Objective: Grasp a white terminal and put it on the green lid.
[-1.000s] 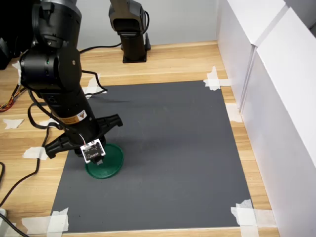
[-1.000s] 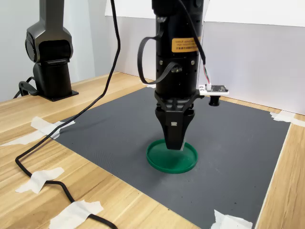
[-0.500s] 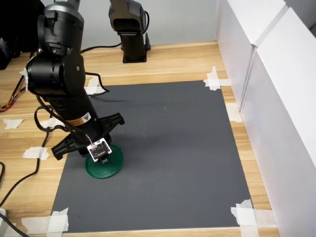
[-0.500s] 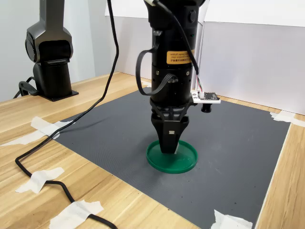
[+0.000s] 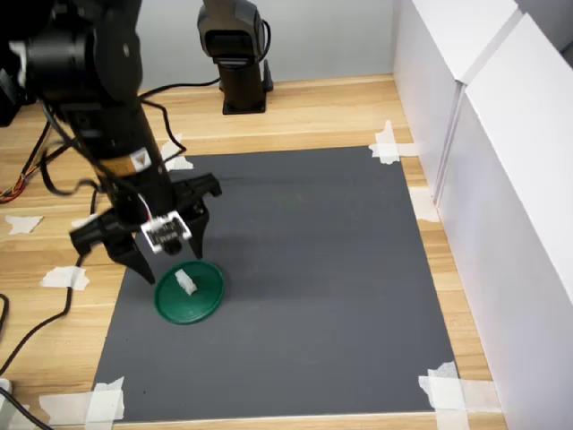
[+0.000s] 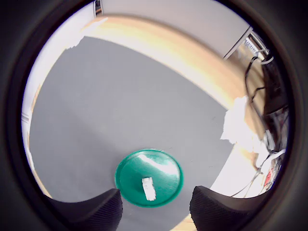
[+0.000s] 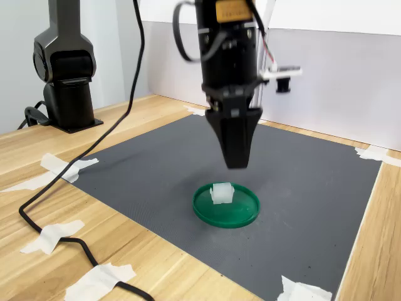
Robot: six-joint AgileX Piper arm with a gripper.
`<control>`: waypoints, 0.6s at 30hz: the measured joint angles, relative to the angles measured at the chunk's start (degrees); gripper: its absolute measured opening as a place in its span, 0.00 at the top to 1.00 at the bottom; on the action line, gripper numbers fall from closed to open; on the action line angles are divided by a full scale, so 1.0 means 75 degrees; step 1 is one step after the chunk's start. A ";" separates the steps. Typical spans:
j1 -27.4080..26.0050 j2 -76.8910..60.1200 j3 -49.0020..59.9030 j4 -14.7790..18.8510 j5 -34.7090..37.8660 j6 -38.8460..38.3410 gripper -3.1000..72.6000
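Observation:
The white terminal [image 5: 185,281] [image 7: 221,193] [image 6: 148,187] lies on the green lid [image 5: 204,301] [image 7: 243,211] [image 6: 166,168], a little off its centre. The lid rests flat on the grey mat, near the first exterior view's lower left. My gripper [image 5: 173,266] [image 7: 236,164] [image 6: 156,191] hangs well above the lid, pointing down. Its fingers [image 6: 98,211] are spread apart with nothing between them. In the wrist view the terminal shows in the gap between both fingers, far below them.
A grey mat [image 5: 313,251] is taped to the wooden table. A second black arm base [image 5: 235,54] [image 7: 66,69] stands at the back. White walls [image 5: 501,179] close off the first exterior view's right. A black cable [image 7: 56,232] runs across the table beside the mat.
The gripper was low over the lid, with its fingers together. It has opened and risen, and the white terminal now lies free on the lid.

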 joint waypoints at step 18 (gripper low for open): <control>0.0000 -0.5115 0.3351 0.0747 -0.1796 0.2340 0.97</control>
